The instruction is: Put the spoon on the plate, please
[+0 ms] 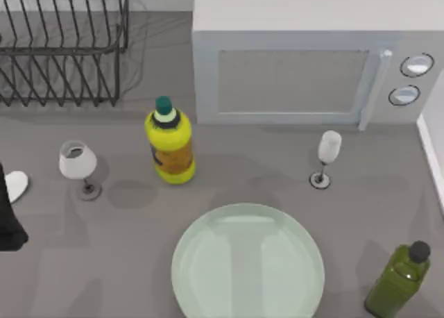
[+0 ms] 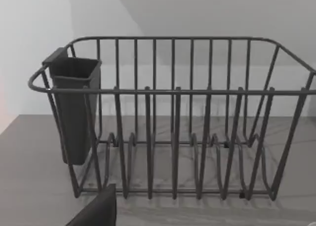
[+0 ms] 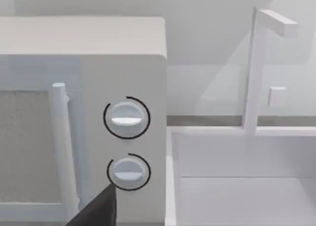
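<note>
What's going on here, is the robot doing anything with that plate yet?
Not yet. The pale-green plate sits bare at the table's front centre. The white spoon shows at the far left edge, right beside the dark left arm; it is not gripped. The left wrist view faces the dish rack, the right wrist view the microwave. A yellow bottle and two wine glasses stand behind the plate.

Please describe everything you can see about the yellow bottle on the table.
The yellow bottle stands upright on the grey table, in front of the microwave's left corner and behind the pale-green plate. Its body is bright yellow and looks like plastic, with a brownish label on the side, a dark neck and a green cap. Nothing touches it; a wine glass stands apart to its left.
</note>
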